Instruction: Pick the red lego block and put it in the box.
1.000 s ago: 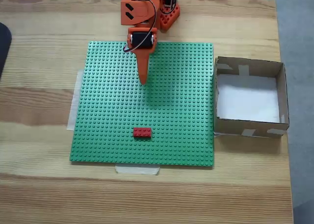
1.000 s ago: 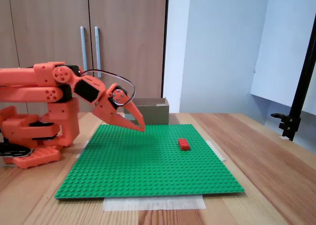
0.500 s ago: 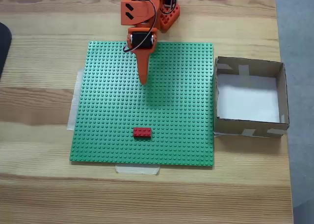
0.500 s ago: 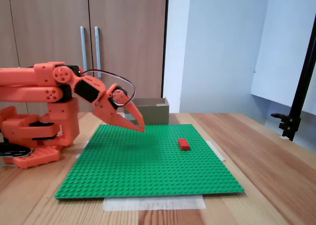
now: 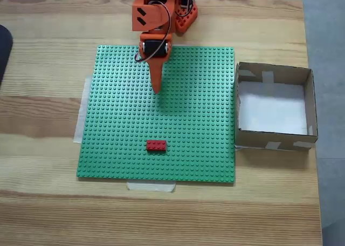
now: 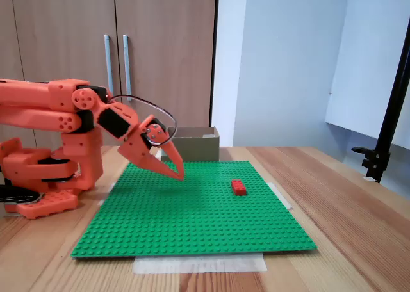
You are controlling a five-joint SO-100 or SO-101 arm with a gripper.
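Bright, even indoor light in both fixed views; sharp focus, a soft shadow beneath the gripper (image 5: 157, 90), no glare.

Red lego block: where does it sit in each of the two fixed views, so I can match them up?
In a fixed view: red lego block lies low, centre-left.
In a fixed view: the block lies right of centre.
Shared landmark: the green baseplate under it, box beyond one edge.

My gripper (image 6: 179, 175) is matt orange plastic. The baseplate (image 5: 188, 122) at mid-frame is green studded plastic, the brick (image 5: 156, 145) glossy red plastic. The box (image 5: 272, 138) at right is dull brown cardboard with pale tape patches. The table (image 5: 43, 116) is smooth, grained pale wood.
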